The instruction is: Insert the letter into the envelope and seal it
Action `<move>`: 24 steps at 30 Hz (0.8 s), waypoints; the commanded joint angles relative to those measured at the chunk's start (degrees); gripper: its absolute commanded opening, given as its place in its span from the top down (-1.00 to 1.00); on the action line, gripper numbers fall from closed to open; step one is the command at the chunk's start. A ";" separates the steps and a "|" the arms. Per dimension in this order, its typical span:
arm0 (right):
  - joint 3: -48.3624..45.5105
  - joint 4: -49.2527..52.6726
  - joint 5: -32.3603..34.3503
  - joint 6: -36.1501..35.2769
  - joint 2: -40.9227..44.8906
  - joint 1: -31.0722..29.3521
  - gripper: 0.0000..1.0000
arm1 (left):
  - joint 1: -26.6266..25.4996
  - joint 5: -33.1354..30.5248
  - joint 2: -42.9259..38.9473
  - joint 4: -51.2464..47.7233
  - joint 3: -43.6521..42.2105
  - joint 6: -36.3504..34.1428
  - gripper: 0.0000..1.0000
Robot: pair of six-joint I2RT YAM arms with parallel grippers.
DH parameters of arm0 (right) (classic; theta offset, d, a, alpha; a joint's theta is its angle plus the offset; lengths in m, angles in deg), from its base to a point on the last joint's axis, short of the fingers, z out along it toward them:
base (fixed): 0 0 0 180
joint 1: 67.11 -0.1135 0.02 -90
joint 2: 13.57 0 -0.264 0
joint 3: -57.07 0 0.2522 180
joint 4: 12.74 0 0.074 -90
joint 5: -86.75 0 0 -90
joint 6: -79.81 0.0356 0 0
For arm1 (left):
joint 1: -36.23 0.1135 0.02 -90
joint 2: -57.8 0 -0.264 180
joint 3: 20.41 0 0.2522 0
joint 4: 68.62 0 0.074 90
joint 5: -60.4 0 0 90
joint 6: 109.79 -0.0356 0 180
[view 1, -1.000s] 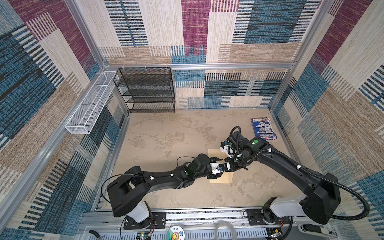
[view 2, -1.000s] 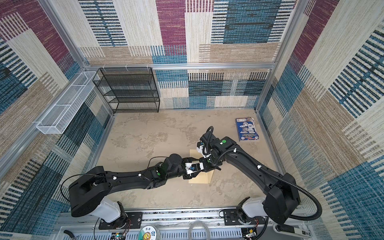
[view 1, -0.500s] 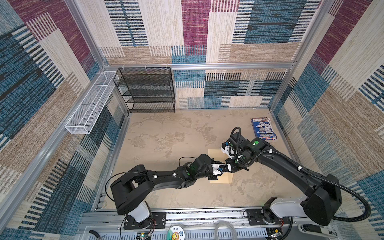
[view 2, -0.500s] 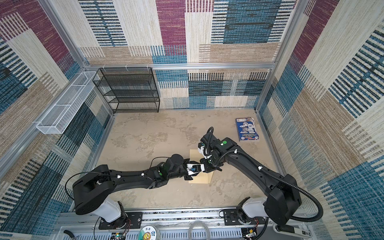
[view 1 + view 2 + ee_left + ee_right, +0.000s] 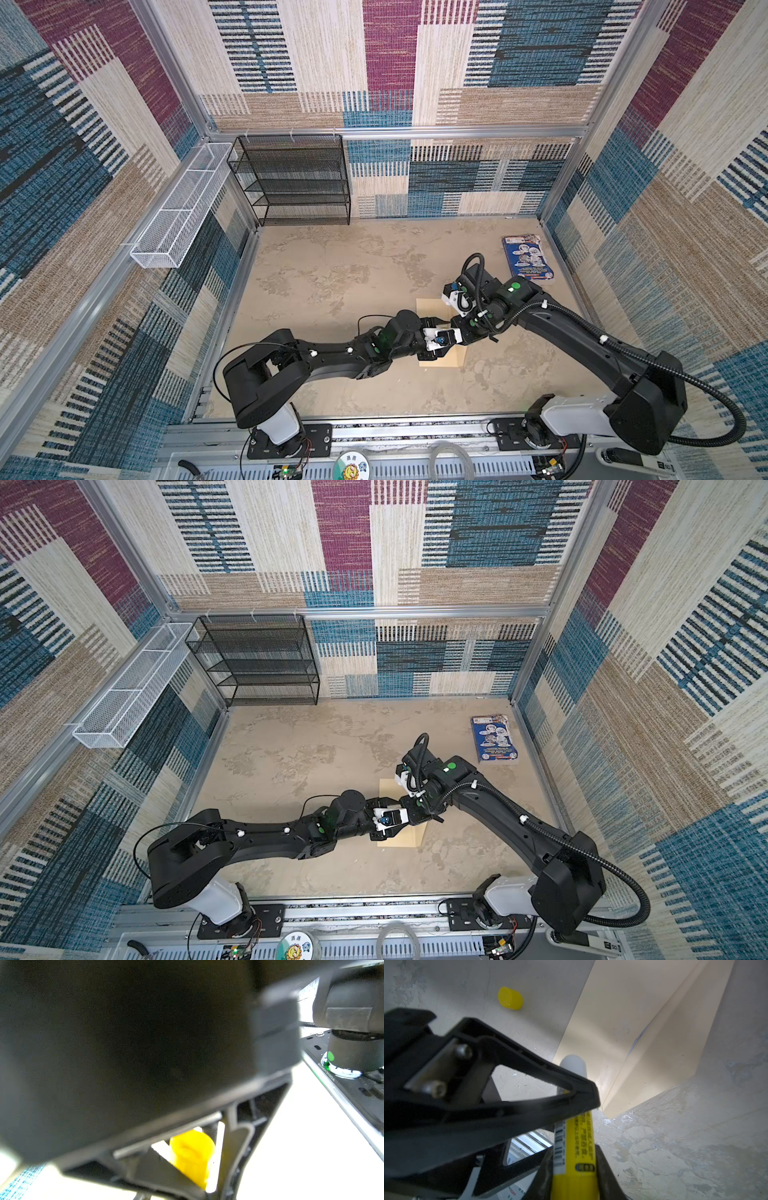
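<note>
On the mottled beige table (image 5: 332,270), right of centre, we find the envelope (image 5: 428,309): flat tan kraft paper with one long fold line. Both top views bury its middle under the two wrists. Only the right wrist view shows the right gripper (image 5: 574,1153) clamped on a yellow glue stick (image 5: 577,1136), white tip bare at the envelope's edge. One finger (image 5: 519,1105) of the left gripper (image 5: 452,335) crosses that stick; that gripper stands about half open. Beside the envelope lies a yellow cap (image 5: 510,998). From the fold peeks a white sliver with blue marks, possibly the letter (image 5: 636,1041).
</note>
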 commanded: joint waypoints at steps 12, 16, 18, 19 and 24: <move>0.45 -4.26 -12.36 -0.70 1.58 -0.70 1.00 | 0.16 -7.59 2.50 -5.12 -0.99 0.72 0.51; 0.27 -4.95 -13.05 -0.53 2.07 -0.76 1.00 | 0.16 -8.47 2.57 -4.24 -1.24 1.07 0.65; 0.18 -5.51 -13.10 -0.09 2.32 -0.71 1.00 | 0.13 -8.47 2.39 -4.48 -1.21 1.44 0.75; 0.11 -5.94 -12.94 0.15 2.43 -0.69 0.90 | 0.15 -8.43 2.23 -4.65 -1.15 1.64 0.78; 0.09 -9.16 -12.04 2.63 4.39 -0.62 0.16 | 0.13 -8.94 0.63 -5.68 -0.91 4.04 0.92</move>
